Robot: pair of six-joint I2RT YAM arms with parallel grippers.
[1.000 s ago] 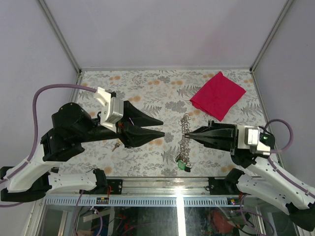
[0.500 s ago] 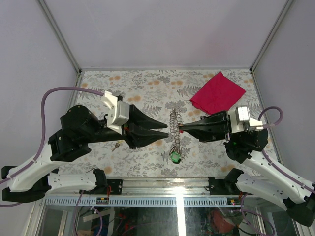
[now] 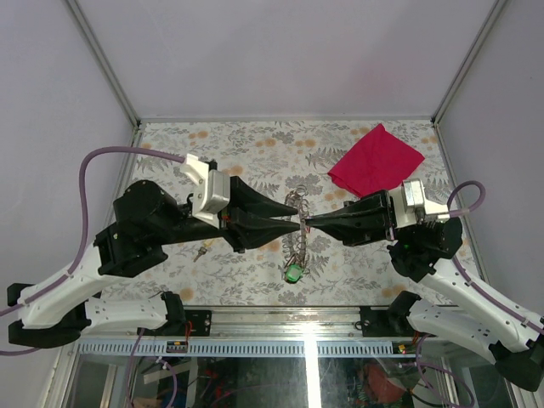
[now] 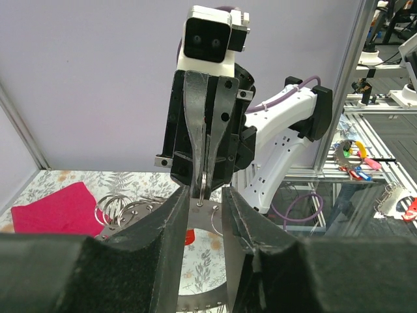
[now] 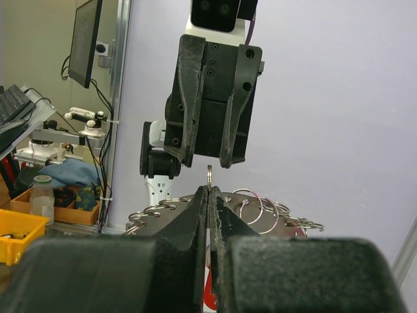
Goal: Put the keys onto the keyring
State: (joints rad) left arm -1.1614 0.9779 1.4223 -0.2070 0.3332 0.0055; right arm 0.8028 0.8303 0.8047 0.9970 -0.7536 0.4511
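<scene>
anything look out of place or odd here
One key lies alone on the table under the left arm, apart from the tangled ring chain that the right tool pinches. Nothing looks spilled or broken.

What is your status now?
Right jaws shut on ring. Left jaws open, tips at ring. Key on table, not threaded. Nothing blocking.

Overhead; opposed wrist views sharing keyring (image 3: 295, 240)

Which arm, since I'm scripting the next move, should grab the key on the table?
Left arm, likely: jaws open, key lying beside it; the right arm has its jaws shut on the rings.
</scene>
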